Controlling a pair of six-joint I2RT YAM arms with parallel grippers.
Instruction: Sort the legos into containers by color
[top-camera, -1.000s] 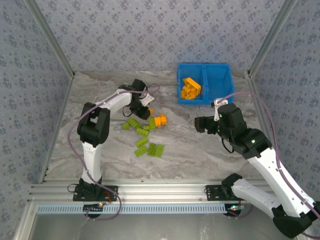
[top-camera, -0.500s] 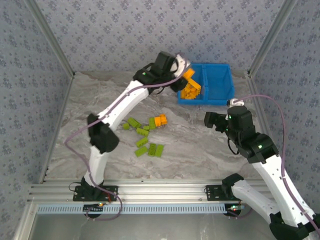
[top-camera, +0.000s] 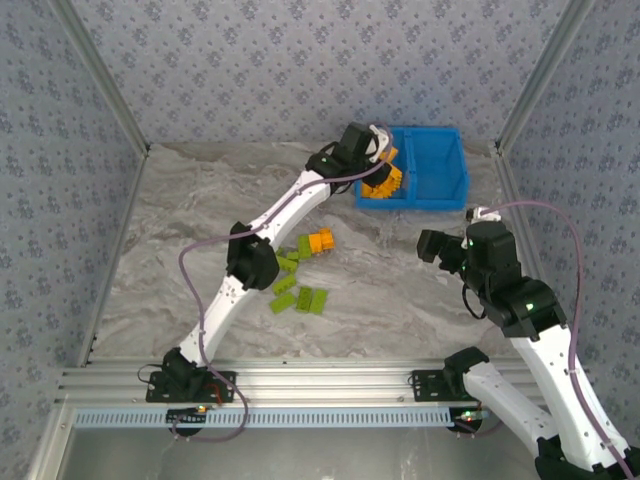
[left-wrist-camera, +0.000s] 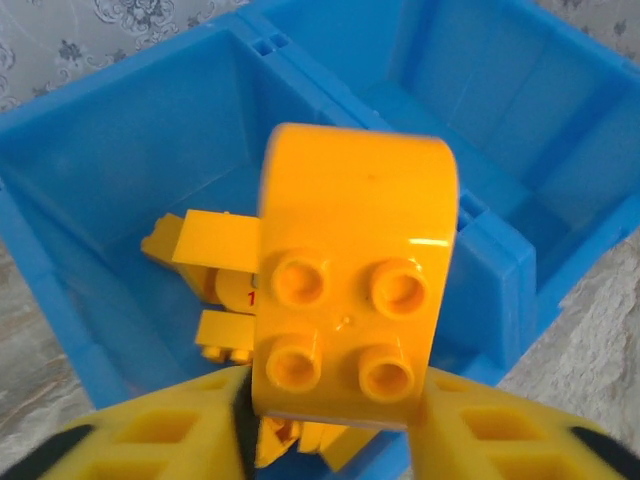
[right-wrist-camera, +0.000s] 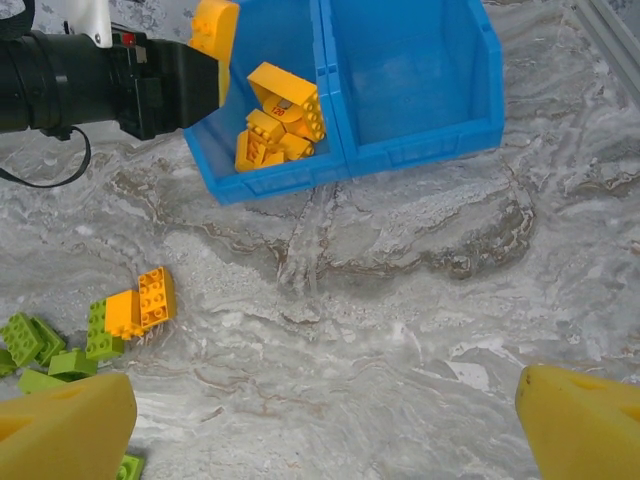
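The left end effector (left-wrist-camera: 335, 405), clamped on an orange brick (left-wrist-camera: 355, 250), hangs directly above the left compartment (left-wrist-camera: 110, 170), which holds orange legos (left-wrist-camera: 215, 245).

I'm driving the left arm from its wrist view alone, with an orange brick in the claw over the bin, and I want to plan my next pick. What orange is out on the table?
Observer: Orange bricks lie together on the table, right beside some of the green bricks.
Operator: Where is the right arm?
Observer: The right claw hangs open above the table, on the near side of the blue bin.
Operator: Any green sorted yet?
Observer: Not that I see. The green bricks all lie in a loose cluster on the table.
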